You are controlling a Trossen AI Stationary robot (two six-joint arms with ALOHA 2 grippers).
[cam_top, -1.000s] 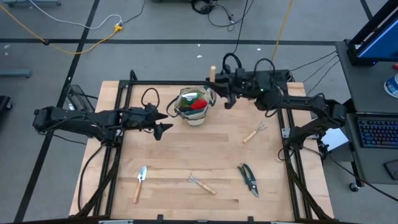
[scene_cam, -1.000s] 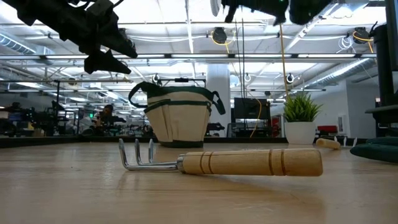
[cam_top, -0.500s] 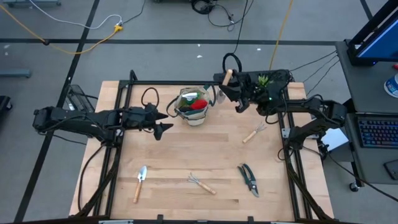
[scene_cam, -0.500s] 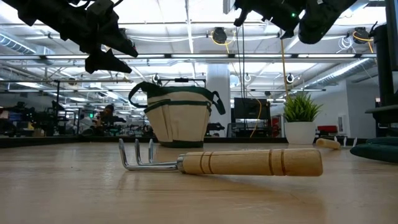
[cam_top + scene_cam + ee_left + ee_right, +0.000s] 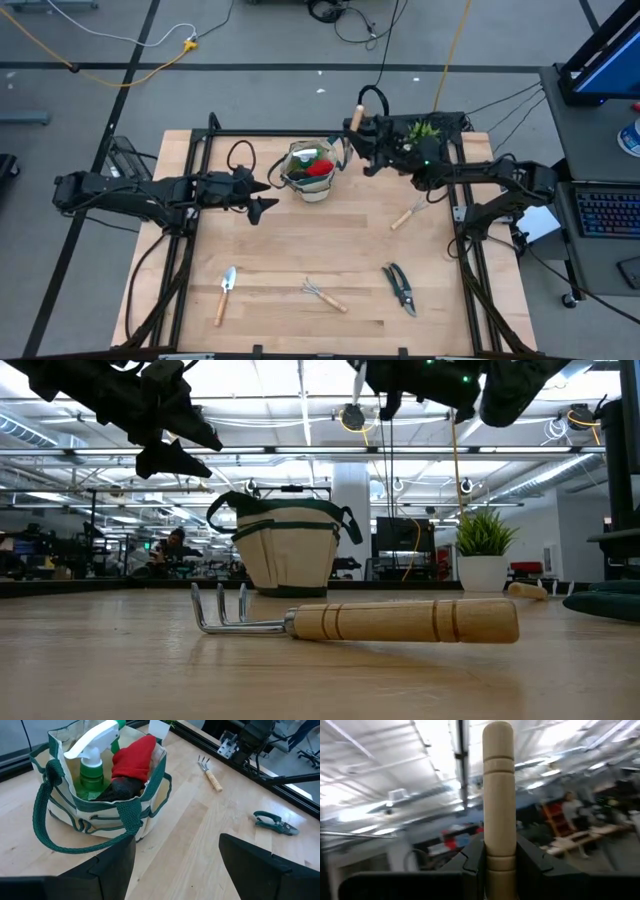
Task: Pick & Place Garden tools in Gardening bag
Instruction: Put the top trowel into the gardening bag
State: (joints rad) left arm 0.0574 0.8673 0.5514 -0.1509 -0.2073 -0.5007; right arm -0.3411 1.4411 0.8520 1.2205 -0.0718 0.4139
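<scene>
Garden tools lay partly packed: a green spray bottle (image 5: 95, 767) and red-black glove (image 5: 131, 762) sat in the gardening bag (image 5: 312, 170) at the table's (image 5: 330, 240) far middle. Half a second earlier the right gripper (image 5: 366, 135) was slightly farther right; it had drifted toward the bag, fingers clamped on a wooden tool handle (image 5: 499, 795) pointing up. The left gripper (image 5: 258, 195) hung wide open and empty beside the bag, unchanged. No writing was legible. A trowel (image 5: 225, 292), two rakes (image 5: 324, 294) (image 5: 408, 213) and pruning shears (image 5: 401, 287) remained on the table.
</scene>
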